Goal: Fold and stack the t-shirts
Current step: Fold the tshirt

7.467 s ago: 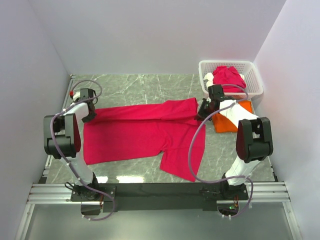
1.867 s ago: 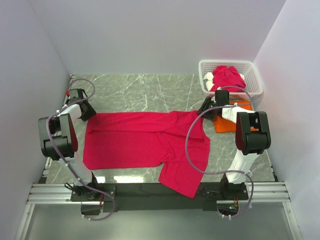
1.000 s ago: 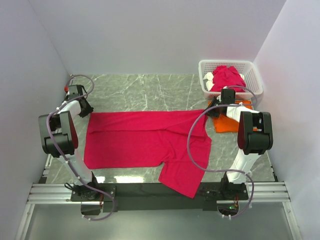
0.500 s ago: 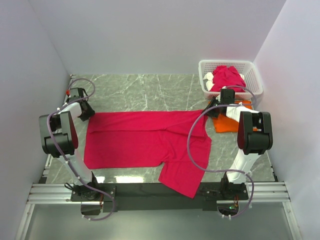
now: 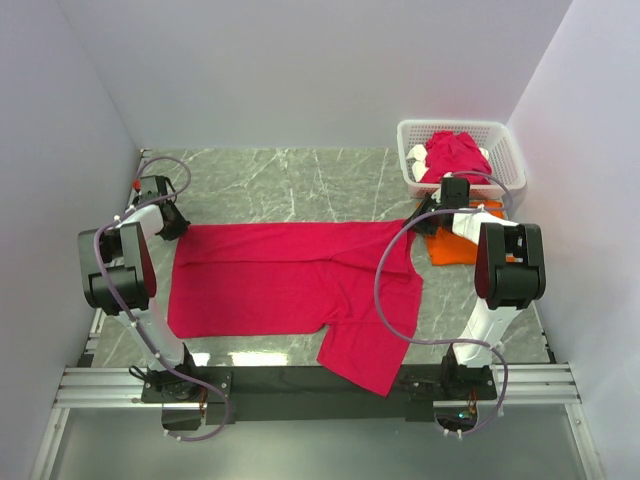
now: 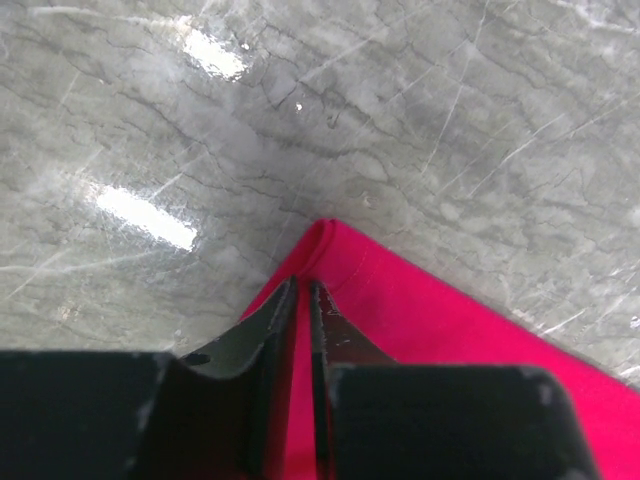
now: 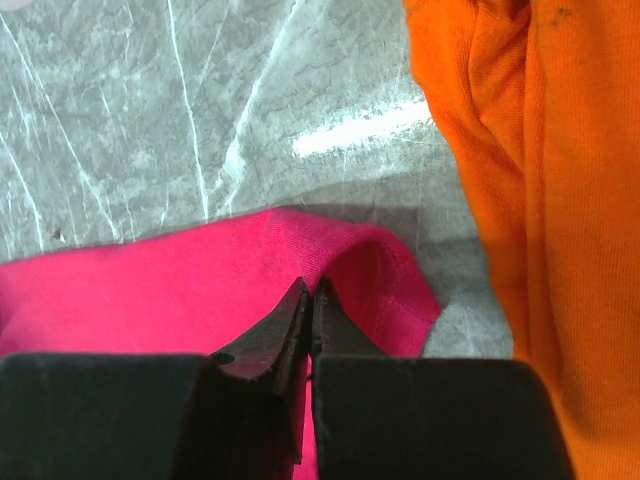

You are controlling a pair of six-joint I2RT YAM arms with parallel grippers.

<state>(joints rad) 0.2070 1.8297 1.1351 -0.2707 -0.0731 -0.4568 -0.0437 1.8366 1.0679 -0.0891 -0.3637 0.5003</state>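
crimson shirt (image 5: 290,275) spread wider than before, left hand (image 6: 304,288) and right hand (image 7: 311,290) pinching it

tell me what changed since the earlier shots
The crimson t-shirt got pulled out straight: its far edge, slanted before, now lies level, and its near flap slid toward the arm bases. The right tool moved right, up beside the orange t-shirt; the left tool shifted slightly left. Both are shut on the shirt's far corners. The basket and orange t-shirt stayed put.
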